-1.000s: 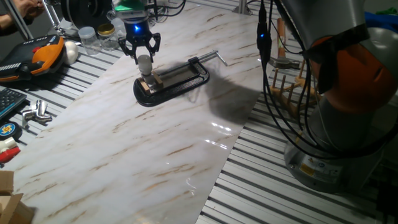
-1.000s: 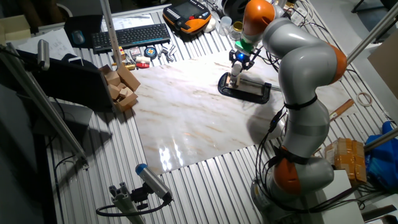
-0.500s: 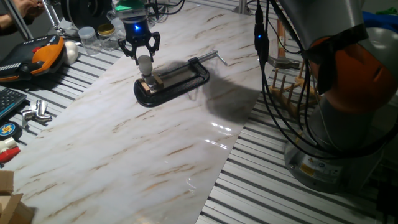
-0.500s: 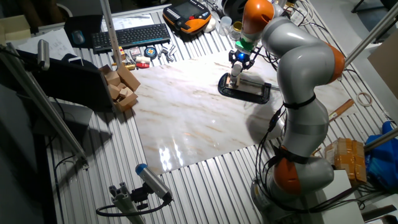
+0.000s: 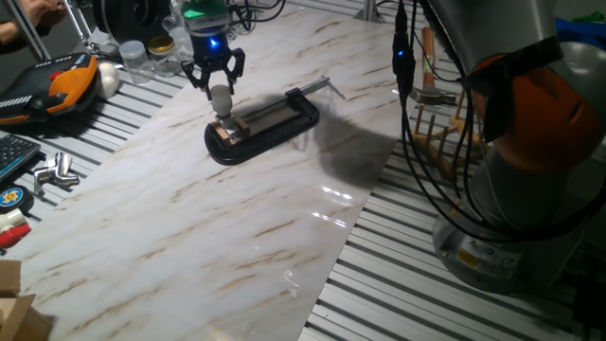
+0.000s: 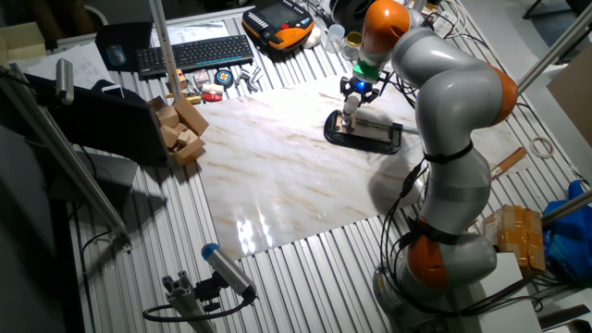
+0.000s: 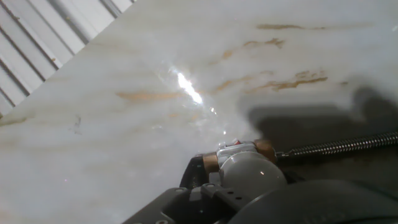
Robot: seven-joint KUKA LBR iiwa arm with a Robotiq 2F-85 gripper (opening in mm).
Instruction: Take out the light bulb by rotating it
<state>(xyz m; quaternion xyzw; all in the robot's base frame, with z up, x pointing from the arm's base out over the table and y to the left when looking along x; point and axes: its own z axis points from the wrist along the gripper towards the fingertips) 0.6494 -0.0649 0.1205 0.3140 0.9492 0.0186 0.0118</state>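
Observation:
The light bulb (image 5: 221, 98) is small and frosted white. It stands upright in a socket held at the left end of a black C-clamp (image 5: 275, 121) lying on the marble board (image 5: 237, 237). My gripper (image 5: 220, 88) comes down from above with its fingertips closed on the top of the bulb. The other fixed view shows the same: gripper (image 6: 351, 96) over the bulb (image 6: 350, 104) and the clamp (image 6: 372, 136). In the hand view the bulb (image 7: 252, 175) sits close at the bottom with wooden blocks beside its silver socket, and the clamp's threaded rod (image 7: 339, 146) runs off to the right.
Clear jars (image 5: 134, 55), a white egg-shaped object (image 5: 110, 78) and an orange-black pendant (image 5: 64, 83) lie behind and left of the board. A wooden rack (image 5: 440, 133) and hanging cables (image 5: 407, 114) are at the right. Wooden blocks (image 6: 180, 129) and a keyboard (image 6: 194, 51) sit beyond the board.
The gripper has turned slightly about the bulb and stayed over it. The bulb is still upright in the socket, and the clamp has not moved.

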